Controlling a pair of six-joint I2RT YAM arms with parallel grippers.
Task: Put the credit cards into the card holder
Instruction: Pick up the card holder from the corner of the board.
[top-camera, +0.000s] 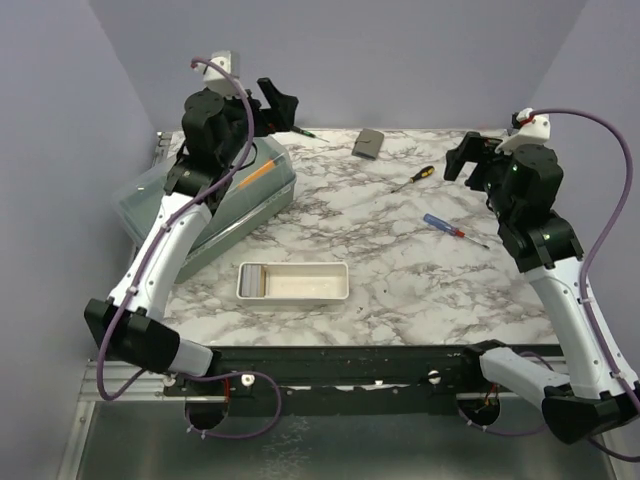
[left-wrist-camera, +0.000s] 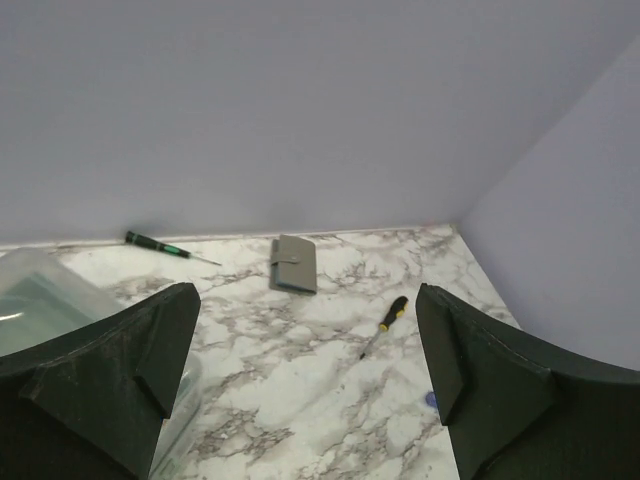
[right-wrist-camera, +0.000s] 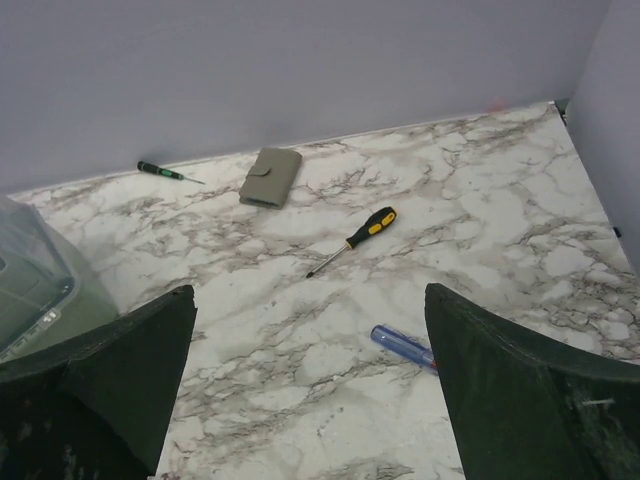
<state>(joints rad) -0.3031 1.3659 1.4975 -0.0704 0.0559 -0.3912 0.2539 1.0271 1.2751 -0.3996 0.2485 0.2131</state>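
Credit cards (top-camera: 256, 280) are seen as a flat greyish patch at the left end of the white oblong tray (top-camera: 335, 285), well nearer the arm bases than the card holder (top-camera: 368, 143) and to its left. How many lie there cannot be told, and the rest of the tray appears bare. The card holder is folded shut with its tab across the front. It lies flat on the marble table (top-camera: 400, 270) just short of the back wall, its long axis running roughly front to back, slightly tilted. The left gripper (top-camera: 280, 102) is raised to the left of the card holder and the right gripper (top-camera: 465, 158) to its right, so the card holder lies between the 2 and ahead of both wrist cameras. The fingers of each gripper are spread wide and nothing is held. The coming move is judged to turn on the card holder, which lies below both grippers. The left gripper is judged the one to go towards it. The tray's long axis runs left to right, and the cards seem set across it. A translucent greenish lidded box (top-camera: 225, 200) stands left of the card holder under the left arm, and its contents cannot be made out. Around the card holder lie a green-handled screwdriver (top-camera: 303, 131) to its left by the wall, a yellow-and-black screwdriver (top-camera: 415, 177) just to its right, and a blue-and-red screwdriver (top-camera: 443, 226) further that way and nearer the bases.
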